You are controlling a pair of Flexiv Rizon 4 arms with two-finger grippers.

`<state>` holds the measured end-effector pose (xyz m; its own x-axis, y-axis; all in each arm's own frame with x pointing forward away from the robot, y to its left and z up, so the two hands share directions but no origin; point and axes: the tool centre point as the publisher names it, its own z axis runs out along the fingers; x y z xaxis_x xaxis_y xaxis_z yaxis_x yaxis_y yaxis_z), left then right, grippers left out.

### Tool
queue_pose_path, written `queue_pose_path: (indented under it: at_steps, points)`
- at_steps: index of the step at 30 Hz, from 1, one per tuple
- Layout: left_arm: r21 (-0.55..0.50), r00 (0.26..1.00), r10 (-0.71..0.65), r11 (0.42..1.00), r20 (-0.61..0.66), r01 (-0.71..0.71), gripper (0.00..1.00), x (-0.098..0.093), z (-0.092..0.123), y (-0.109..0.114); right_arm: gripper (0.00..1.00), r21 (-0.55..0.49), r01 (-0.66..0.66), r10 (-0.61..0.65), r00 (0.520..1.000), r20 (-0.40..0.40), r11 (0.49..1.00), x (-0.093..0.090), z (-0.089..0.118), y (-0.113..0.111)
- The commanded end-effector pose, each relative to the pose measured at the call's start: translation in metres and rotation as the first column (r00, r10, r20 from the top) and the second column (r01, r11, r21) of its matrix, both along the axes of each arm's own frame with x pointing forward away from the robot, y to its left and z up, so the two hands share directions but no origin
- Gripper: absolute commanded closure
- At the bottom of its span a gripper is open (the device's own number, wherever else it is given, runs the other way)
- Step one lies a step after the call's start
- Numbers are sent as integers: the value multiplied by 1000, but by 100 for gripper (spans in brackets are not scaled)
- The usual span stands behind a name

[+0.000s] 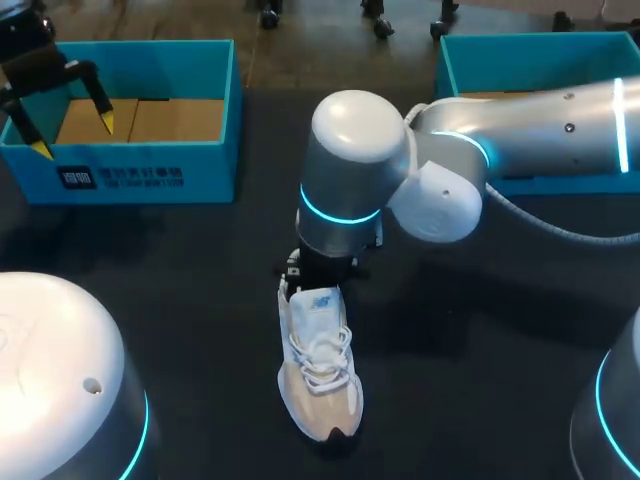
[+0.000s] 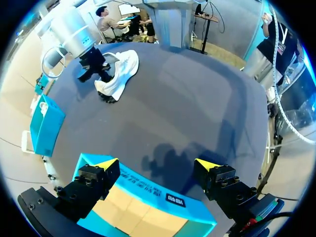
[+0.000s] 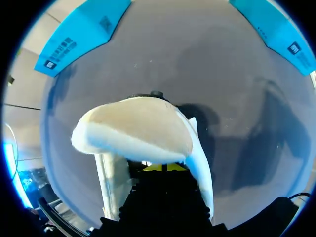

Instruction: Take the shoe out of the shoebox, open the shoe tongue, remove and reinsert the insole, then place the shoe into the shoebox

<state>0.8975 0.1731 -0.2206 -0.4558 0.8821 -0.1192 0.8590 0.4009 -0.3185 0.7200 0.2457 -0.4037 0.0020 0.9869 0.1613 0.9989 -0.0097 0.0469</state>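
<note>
Shoe [image 1: 318, 375] out on the table [image 1: 200, 260], standing on its sole with laces up, its heel right under the right gripper [image 3: 164, 168] and its toe pointing away from it. On the right wrist's side the insole [image 3: 133, 128] stands raised just ahead of the fingers, tan top showing. The yellow tips look pressed together on its heel end, though the pinch itself is mostly hidden.

I'd judge the shoe light and its upper soft, so it could slide or tip if the insole drags. The insole looks like floppy foam, best held at the heel edge, and the shoe is best held by its stiffer heel collar.

The left gripper [image 2: 157, 164] hangs spread wide and empty over a box [image 1: 210, 165], well apart from the shoe.

Count: one shoe, one insole, two grippers and two blue boxes, the other box [image 1: 500, 65] lying beyond the right arm.
</note>
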Motion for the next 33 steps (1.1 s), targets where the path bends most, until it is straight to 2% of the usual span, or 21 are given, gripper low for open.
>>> queue_pose_path:
  at_steps: [1,7,12,17,23,27,29,33]
  points:
    - [3,1000,0,1000,2,0,0,-1,0,0,100,-14,6,-6,1000,28,1000,-2,10,4]
    - [3,1000,0,1000,2,0,0,-1,0,0,100,-57,-20,22,999,43,998,1,24,10]
    - [3,1000,0,1000,2,0,0,-1,0,0,100,-30,-45,45,999,0,999,8,13,14]
    - [3,1000,0,1000,2,0,0,-1,0,0,100,21,-39,41,996,-79,999,11,-6,15]
    - [3,1000,0,1000,2,0,0,-1,0,0,100,43,-17,22,995,-100,999,12,-13,10]
    - [3,1000,0,1000,2,0,0,-1,0,0,100,29,-7,10,996,-87,1000,7,-1,10]
    - [3,1000,0,1000,2,0,0,-1,0,0,100,13,-10,12,996,-89,1000,5,13,10]
    - [3,1000,0,1000,2,0,0,-1,0,0,100,13,-77,78,991,-110,997,4,32,9]
